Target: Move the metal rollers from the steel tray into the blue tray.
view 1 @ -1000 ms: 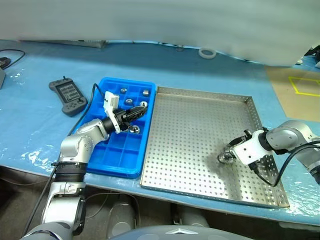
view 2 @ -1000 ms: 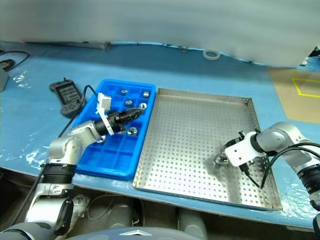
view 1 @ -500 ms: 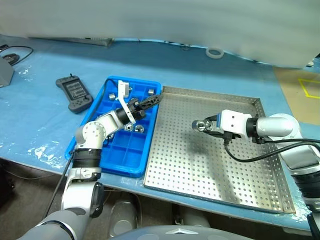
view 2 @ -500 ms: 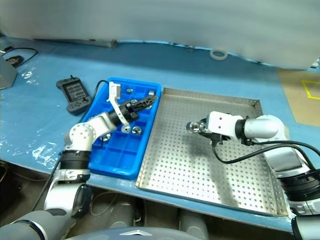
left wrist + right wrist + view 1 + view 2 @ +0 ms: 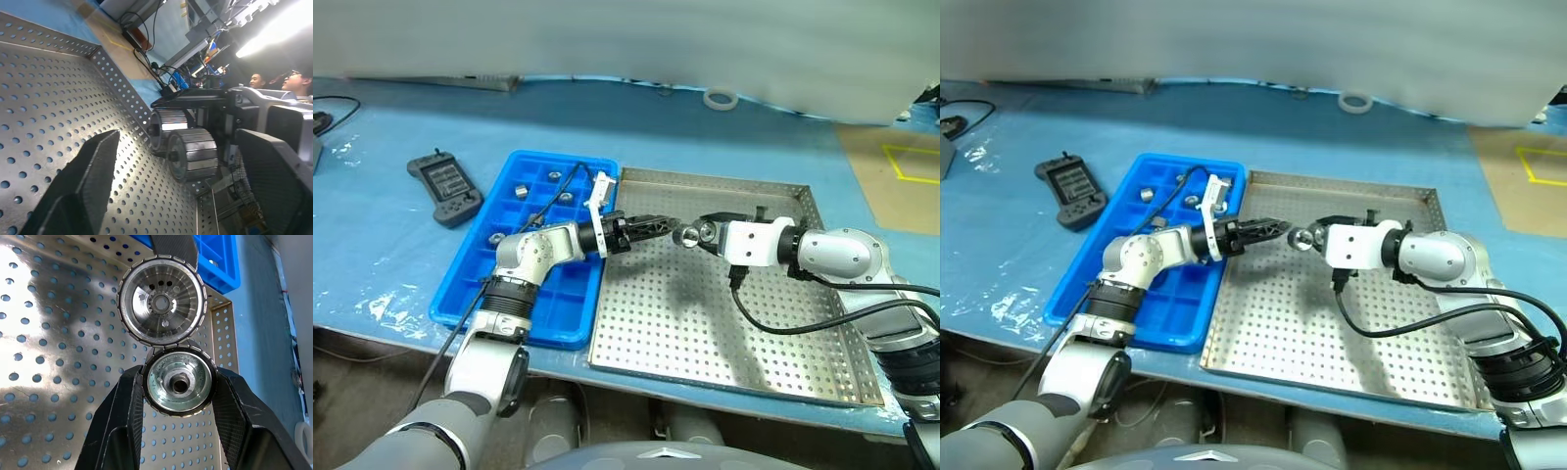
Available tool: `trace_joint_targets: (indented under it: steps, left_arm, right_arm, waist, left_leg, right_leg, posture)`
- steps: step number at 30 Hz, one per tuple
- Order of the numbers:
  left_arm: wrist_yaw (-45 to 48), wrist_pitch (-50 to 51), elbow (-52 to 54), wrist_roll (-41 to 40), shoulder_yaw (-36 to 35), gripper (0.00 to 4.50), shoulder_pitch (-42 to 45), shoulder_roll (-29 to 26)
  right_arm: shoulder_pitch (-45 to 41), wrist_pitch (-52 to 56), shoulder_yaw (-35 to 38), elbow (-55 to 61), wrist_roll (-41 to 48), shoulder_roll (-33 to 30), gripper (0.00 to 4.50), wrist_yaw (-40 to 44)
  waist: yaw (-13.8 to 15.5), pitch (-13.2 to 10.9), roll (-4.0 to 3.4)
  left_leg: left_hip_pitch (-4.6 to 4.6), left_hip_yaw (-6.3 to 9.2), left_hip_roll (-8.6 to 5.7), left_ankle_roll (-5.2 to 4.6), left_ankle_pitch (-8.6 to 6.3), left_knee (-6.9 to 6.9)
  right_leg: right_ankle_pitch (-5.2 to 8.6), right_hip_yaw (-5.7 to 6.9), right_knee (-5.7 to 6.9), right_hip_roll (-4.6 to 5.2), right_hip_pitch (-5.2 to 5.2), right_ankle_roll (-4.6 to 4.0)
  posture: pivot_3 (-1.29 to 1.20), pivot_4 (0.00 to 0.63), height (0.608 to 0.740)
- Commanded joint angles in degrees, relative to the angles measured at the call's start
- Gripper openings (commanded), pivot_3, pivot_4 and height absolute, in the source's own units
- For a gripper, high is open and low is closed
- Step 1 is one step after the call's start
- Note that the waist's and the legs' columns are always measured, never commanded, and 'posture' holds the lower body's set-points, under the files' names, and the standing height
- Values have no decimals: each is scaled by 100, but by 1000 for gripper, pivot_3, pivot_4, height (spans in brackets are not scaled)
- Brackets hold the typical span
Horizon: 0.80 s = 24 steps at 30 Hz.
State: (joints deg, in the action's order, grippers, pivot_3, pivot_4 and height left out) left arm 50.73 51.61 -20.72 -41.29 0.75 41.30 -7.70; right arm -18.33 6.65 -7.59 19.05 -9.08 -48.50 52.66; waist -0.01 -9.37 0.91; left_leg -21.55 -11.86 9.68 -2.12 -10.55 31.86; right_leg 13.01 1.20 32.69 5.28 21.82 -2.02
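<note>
Two metal rollers hang stacked together above the steel tray [image 5: 705,323]. My right gripper [image 5: 179,382] is shut on the nearer roller [image 5: 179,390]; the second roller [image 5: 161,301] clings to its far side. My left gripper [image 5: 661,225] reaches level across the steel tray's left part and stands open. One of its fingers [image 5: 93,181] shows to each side of the pair [image 5: 193,154], which it does not touch. The blue tray [image 5: 558,313] lies left of the steel tray. Several rollers [image 5: 521,191] rest in its far compartments.
A black handheld controller [image 5: 447,186] lies left of the blue tray. A white tape ring [image 5: 719,100] sits at the table's far edge, and a brown board with yellow tape [image 5: 901,171] at the right. A black cable [image 5: 773,323] loops from my right wrist over the steel tray.
My right gripper lifted a roller off the steel tray's front right and carried it left. My left gripper swung right from over the blue tray and opened.
</note>
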Motion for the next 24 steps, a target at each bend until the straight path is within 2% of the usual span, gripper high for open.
trace_joint_targets:
  steps: [1, 12, 24]
  left_arm:
    - [163, -100, -35, -51, -55, 4452, 239, 180]
    - [579, -54, -86, 27, 93, 4452, 582, 428]
    - [869, -221, -190, 627, 556, 4452, 590, 189]
  right_arm:
    - [-220, 62, 75, 271, 27, 11, 1669, -17]
    - [-699, -77, -326, -46, -162, 206, 1669, -8]
    - [-901, -190, -416, -284, -227, 312, 1669, -20]
  waist:
    - [-16, 0, 0]
    - [-95, 1, -1]
    - [-86, 1, -1]
  left_leg:
    - [0, 0, 0, -1, -1, 3]
    - [1, 0, 3, -4, -1, 7]
    - [-8, 0, 3, -18, -9, 34]
  right_leg:
    - [0, 0, 0, 0, -2, 0]
    - [-1, 0, 5, -1, -2, -1]
    - [-2, 0, 7, 2, -9, -3]
  posture:
    - [-291, 150, 740]
    - [-297, 150, 740]
    - [-294, 150, 740]
